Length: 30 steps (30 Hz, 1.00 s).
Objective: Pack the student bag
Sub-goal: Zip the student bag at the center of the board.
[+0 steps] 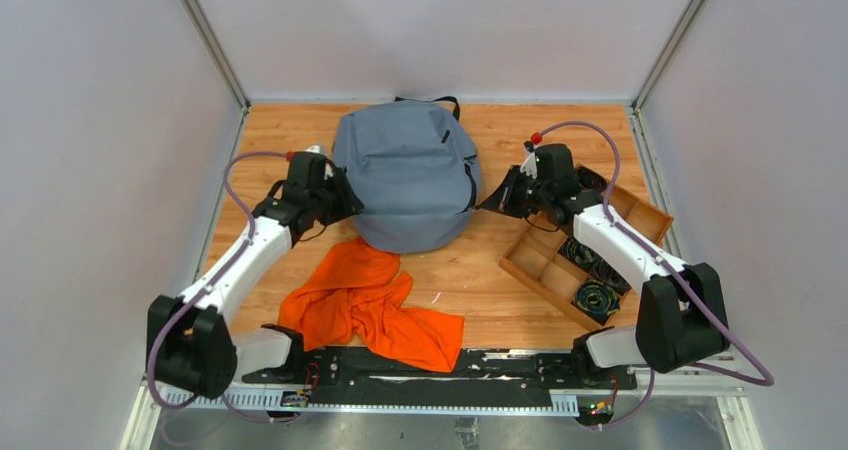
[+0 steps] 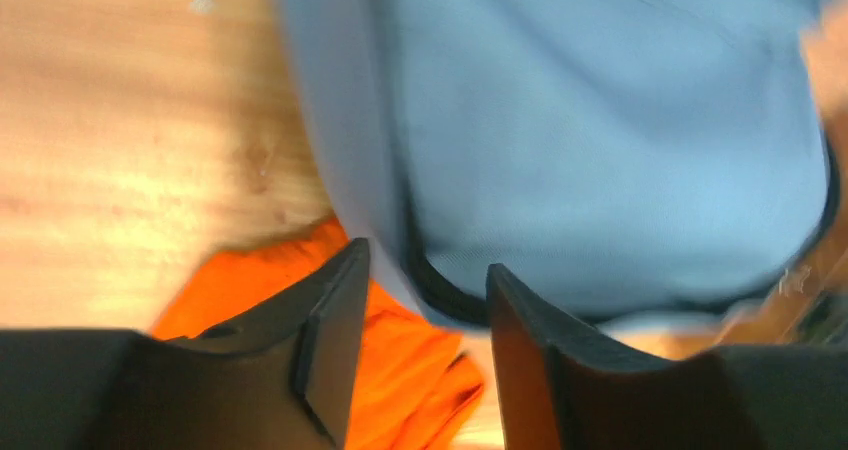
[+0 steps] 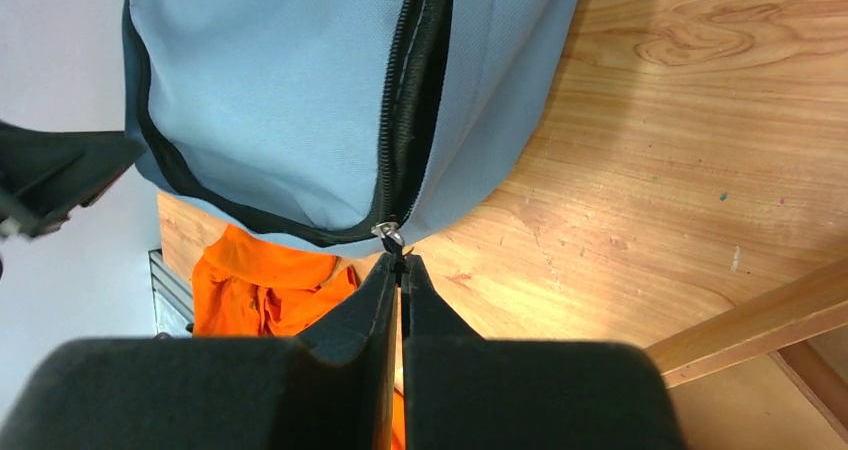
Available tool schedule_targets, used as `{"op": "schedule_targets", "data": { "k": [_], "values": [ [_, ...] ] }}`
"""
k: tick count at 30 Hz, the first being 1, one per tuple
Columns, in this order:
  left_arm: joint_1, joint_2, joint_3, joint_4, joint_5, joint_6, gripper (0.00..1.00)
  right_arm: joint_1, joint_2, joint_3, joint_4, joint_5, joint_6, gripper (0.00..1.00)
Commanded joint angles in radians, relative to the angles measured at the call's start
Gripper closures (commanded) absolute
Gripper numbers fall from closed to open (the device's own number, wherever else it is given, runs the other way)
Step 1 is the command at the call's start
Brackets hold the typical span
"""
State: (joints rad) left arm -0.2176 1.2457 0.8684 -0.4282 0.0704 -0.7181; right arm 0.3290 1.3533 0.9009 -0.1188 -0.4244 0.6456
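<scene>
The grey-blue student bag [image 1: 410, 170] lies flat in the middle of the wooden table, its black top loop at the far side. My left gripper [image 1: 345, 202] is open at the bag's left near edge; in the blurred left wrist view its gripper [image 2: 428, 260] has its jaws apart, with the bag [image 2: 600, 120] just beyond them. My right gripper [image 1: 492, 202] is at the bag's right side. In the right wrist view that gripper [image 3: 401, 262] is shut on the metal zipper pull [image 3: 388, 235] at the lower end of the black zipper line on the bag [image 3: 280, 100].
A crumpled orange cloth [image 1: 370, 300] lies in front of the bag and also shows in the left wrist view [image 2: 400, 370] and the right wrist view [image 3: 260, 280]. A wooden compartment tray [image 1: 528, 278] holding coiled cables stands at the right under my right arm.
</scene>
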Motion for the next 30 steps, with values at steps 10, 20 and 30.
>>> {"op": "schedule_targets", "data": {
  "k": [10,20,30],
  "values": [
    [-0.576,0.031,0.209,0.183,-0.045,0.623,0.13,-0.007,-0.011,0.019,0.013,-0.019,-0.024,1.0],
    [-0.692,0.269,0.268,0.246,-0.197,0.758,0.16,-0.008,-0.046,-0.008,-0.011,-0.01,-0.031,1.0],
    [-0.699,0.404,0.282,0.273,-0.276,0.802,0.26,-0.009,-0.026,0.009,0.001,-0.027,-0.025,1.0]
  ]
}}
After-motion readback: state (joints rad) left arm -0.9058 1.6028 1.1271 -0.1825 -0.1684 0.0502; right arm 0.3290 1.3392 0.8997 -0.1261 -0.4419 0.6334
